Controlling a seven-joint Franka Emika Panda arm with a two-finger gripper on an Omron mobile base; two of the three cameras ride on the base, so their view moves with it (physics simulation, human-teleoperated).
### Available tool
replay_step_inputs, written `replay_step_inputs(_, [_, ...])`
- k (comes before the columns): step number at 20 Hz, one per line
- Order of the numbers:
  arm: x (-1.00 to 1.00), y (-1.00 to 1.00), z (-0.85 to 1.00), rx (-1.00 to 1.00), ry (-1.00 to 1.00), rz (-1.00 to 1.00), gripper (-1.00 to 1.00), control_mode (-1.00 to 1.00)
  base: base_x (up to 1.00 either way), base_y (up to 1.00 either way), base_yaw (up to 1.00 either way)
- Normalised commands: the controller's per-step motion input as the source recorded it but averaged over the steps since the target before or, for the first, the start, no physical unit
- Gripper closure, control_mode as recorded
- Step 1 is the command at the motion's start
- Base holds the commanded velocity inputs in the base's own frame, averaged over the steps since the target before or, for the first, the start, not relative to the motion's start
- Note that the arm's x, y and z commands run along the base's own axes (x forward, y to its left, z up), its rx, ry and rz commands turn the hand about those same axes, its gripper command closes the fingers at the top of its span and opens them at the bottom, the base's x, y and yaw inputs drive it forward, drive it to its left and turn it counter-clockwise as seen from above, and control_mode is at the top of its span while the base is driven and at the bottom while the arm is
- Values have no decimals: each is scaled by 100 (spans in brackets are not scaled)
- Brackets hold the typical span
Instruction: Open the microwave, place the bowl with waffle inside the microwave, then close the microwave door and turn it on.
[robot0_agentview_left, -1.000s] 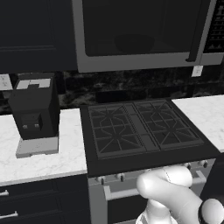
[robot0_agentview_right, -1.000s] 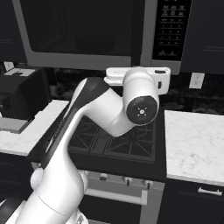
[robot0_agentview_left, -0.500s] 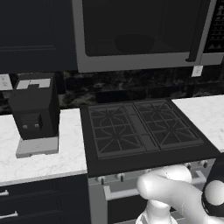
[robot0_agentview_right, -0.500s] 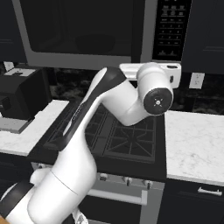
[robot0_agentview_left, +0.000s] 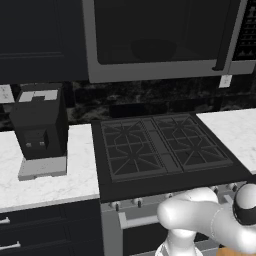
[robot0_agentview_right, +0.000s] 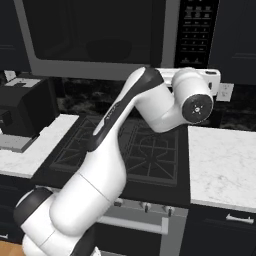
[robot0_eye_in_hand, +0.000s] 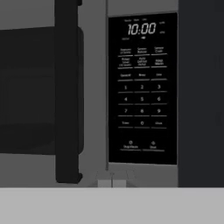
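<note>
The gripper (robot0_eye_in_hand: 112, 181), fingers pressed together and carrying nothing, is facing the microwave (robot0_agentview_right: 100, 40) front. The button panel (robot0_eye_in_hand: 142, 89) is lying straight ahead, while the door's upright bar handle (robot0_eye_in_hand: 67, 92) is standing just beside it.

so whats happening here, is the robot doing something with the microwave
The white arm is raised toward the microwave mounted above the stove. The microwave door is closed, and a dark bowl shape shows faintly through its glass. The hand view looks straight at the button panel, beside the door handle. The gripper is shut, holds nothing, and is lined up under the panel, apparently about to press a button.
</note>
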Motion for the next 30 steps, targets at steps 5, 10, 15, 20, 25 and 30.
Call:
replay_step_inputs(5, [38,-29,0,0,0,0,100,-100,0,0,0])
replay_step_inputs(10, [45,-10,0,0,0,0,100,-100,0,0,0])
replay_step_inputs(15, [31,-16,-1,0,0,0,100,-100,0,0,0])
replay_step_inputs(20, [33,-2,-6,0,0,0,100,-100,0,0,0])
replay_step_inputs(25, [38,-3,-5,0,0,0,100,-100,0,0,0])
replay_step_inputs(30, [23,-9,-9,0,0,0,100,-100,0,0,0])
